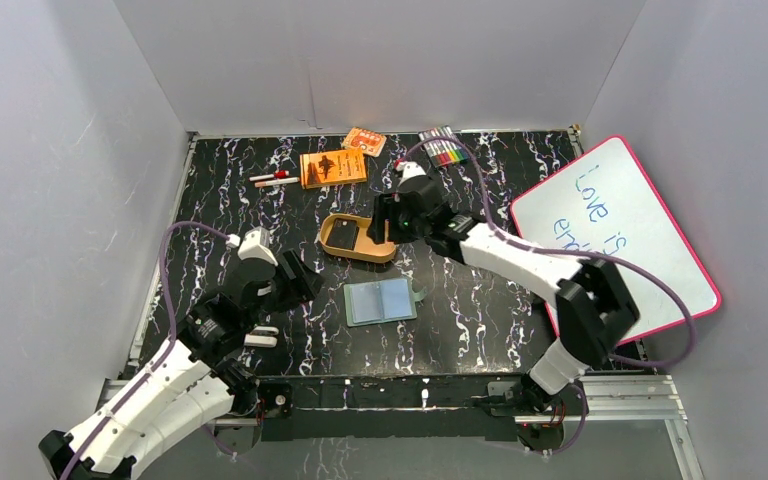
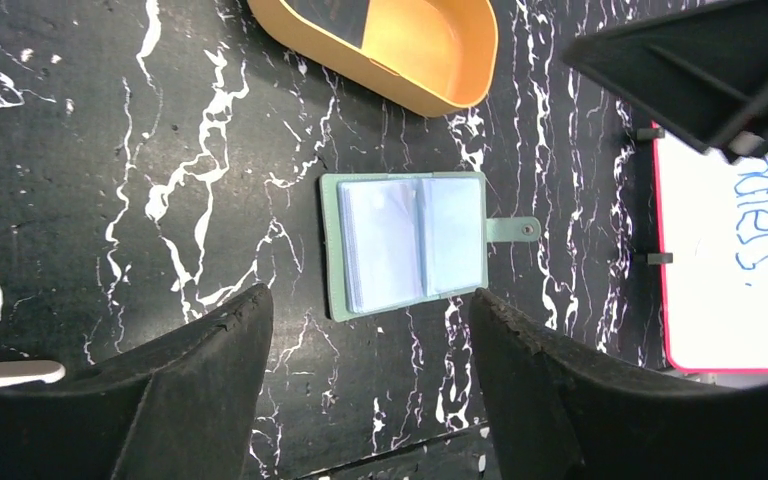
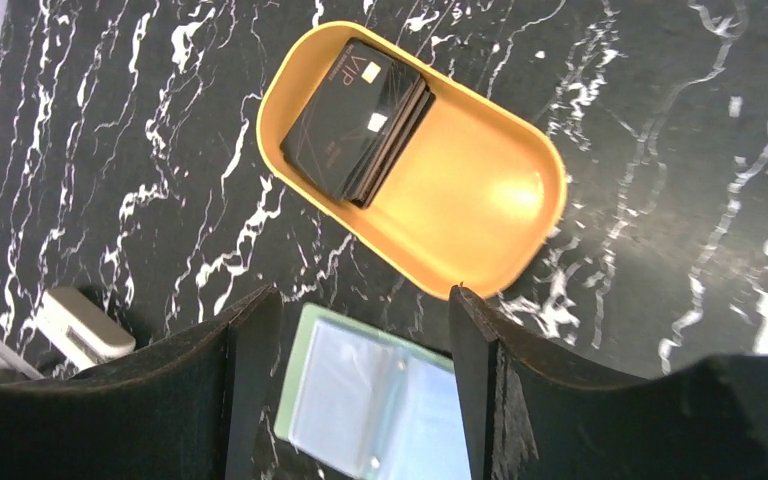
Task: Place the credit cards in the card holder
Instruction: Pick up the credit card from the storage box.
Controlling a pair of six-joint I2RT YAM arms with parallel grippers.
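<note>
I'm hovering the right pincer (image 3: 360, 300), spread and empty, over the credit cards (image 3: 355, 120) stacked in the yellow tray (image 3: 480, 200), upper centre of the right wrist view. The left pincer (image 2: 370, 300) is gaping above the card holder (image 2: 410, 245). I'm fearing a pinch lifting several cards or skidding the tray.

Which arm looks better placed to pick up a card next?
Right: the right gripper, open, hangs over the yellow tray holding the credit cards; the left gripper sits nearer the card holder.
</note>
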